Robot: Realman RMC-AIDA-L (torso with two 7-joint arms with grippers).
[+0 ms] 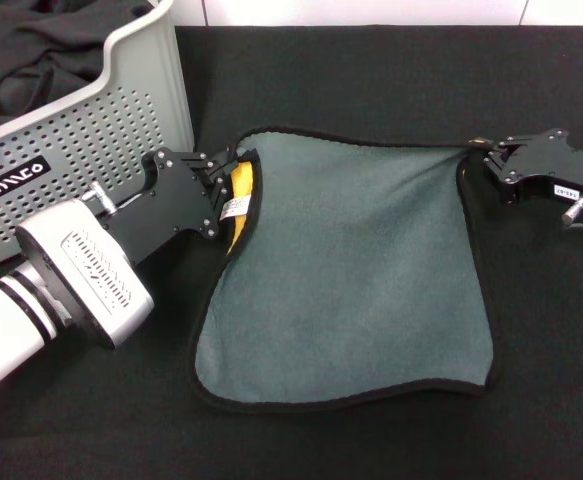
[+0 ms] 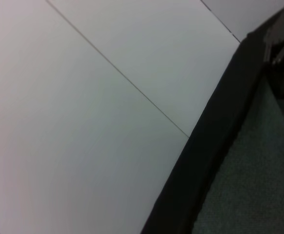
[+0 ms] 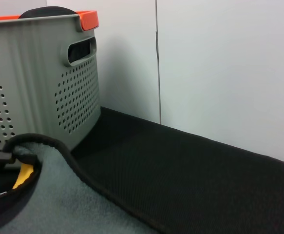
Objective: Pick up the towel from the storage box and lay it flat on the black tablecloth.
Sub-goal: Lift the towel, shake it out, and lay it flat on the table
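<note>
The towel (image 1: pixel 351 270) lay grey side up at frame centre on the black tablecloth (image 1: pixel 371 70), one corner folded to show yellow. The left gripper (image 1: pixel 223 185) was clamped on its upper-left corner; the right gripper (image 1: pixel 479 150) was clamped on its upper-right corner. The storage box (image 1: pixel 101 120) stood at upper left, holding a dark cloth (image 1: pixel 51 40).

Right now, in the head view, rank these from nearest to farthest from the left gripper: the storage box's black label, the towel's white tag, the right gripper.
1. white tag, right beside the left gripper, at the towel's folded corner.
2. black label, on the storage box wall, further left.
3. right gripper, across the towel, far right.
</note>
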